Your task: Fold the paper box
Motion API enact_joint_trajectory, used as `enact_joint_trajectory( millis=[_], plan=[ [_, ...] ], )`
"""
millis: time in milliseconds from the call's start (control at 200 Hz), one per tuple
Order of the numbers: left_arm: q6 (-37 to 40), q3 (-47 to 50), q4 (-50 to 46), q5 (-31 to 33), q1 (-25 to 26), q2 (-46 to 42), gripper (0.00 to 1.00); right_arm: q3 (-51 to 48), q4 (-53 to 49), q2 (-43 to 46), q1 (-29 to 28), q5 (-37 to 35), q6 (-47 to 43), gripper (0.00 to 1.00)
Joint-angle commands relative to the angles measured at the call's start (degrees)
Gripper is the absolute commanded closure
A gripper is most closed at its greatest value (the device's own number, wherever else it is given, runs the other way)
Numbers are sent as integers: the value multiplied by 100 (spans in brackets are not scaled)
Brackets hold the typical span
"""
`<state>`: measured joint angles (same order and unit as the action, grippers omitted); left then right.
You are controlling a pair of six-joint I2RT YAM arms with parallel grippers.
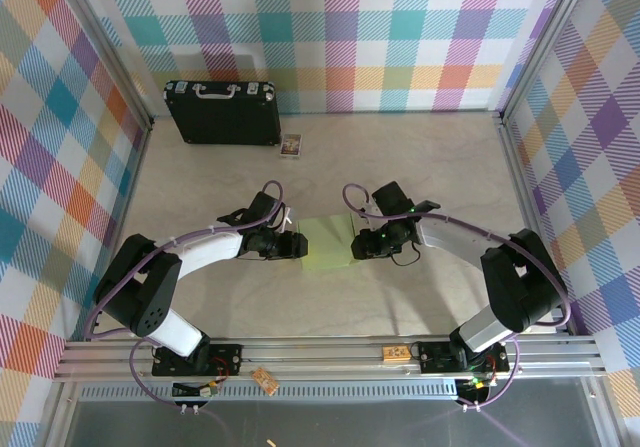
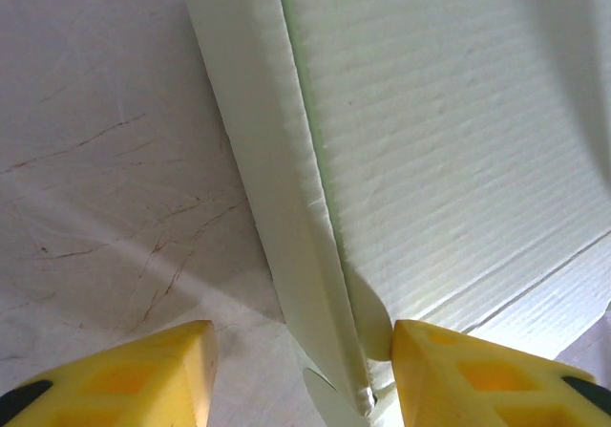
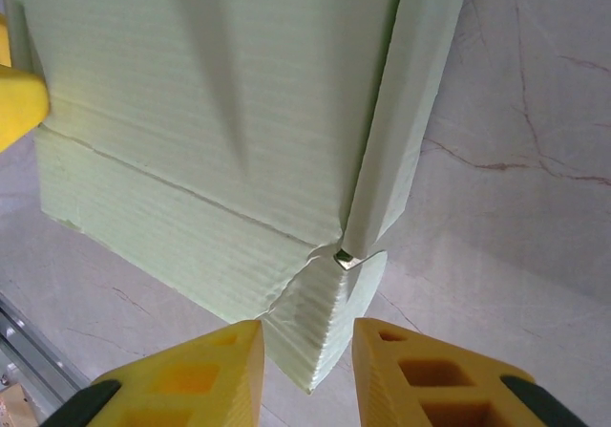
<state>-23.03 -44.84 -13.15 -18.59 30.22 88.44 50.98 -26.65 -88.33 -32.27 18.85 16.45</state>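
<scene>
Table: pale stone-look top (image 1: 420,167) with checked walls (image 1: 400,37) on three sides.
Landmark: black case (image 1: 222,112), standing at the far wall on the left.
Box place: the box (image 1: 328,242) lies well apart from the case, nearer to the arm bases and to the right of it. It is partly folded, not yet closed.
Card: a tiny card (image 1: 291,145) stands just beside the case, at its right end.
Left gripper: the left gripper (image 2: 301,351) is nearer than the case, at the box's left side. Its jaws stand about half wide around a raised side flap (image 2: 277,217). The flap is close to one finger and a clear gap shows at the other, so I judge it is not pinched.
Right gripper: the right gripper (image 3: 307,336) is far to the right of the case, at the box's right side. Its jaws are narrow with a box corner (image 3: 320,351) between them. I cannot tell if they press it or only stand around it.
Handling: I judge the box light and thin, ribbed card. It should be stiff across a panel and weak at the score lines, easy to crush or tear at corners, and likely to slide on the smooth top.
Where to hold: at a flap edge close to its fold line, while the other side is kept steady.
Count: one box, one case, one card, two grippers.
</scene>
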Motion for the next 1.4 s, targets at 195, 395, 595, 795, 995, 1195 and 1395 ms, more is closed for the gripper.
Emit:
enact_joint_trajectory(
  millis=[195,395,595,795,995,1195,1395],
  plan=[
    [91,40,-329,181,-42,242,49,-211,306,-308,-16,172,-97,71],
    [98,40,-324,163,-44,270,50,-248,387,-318,-16,160,-79,72],
    [100,58,-329,167,-42,262,51,-323,484,-289,-15,146,-142,72],
    [104,55,-326,154,-43,291,51,-483,826,-237,-15,146,-168,75],
    [104,48,-329,145,-51,286,52,-673,1177,-133,-16,75,-203,76],
    [104,35,-329,127,-51,314,54,-849,1472,8,-16,-26,-221,77],
    [101,55,-329,121,-57,312,54,-969,1621,51,-16,-247,-258,72]
  ],
)
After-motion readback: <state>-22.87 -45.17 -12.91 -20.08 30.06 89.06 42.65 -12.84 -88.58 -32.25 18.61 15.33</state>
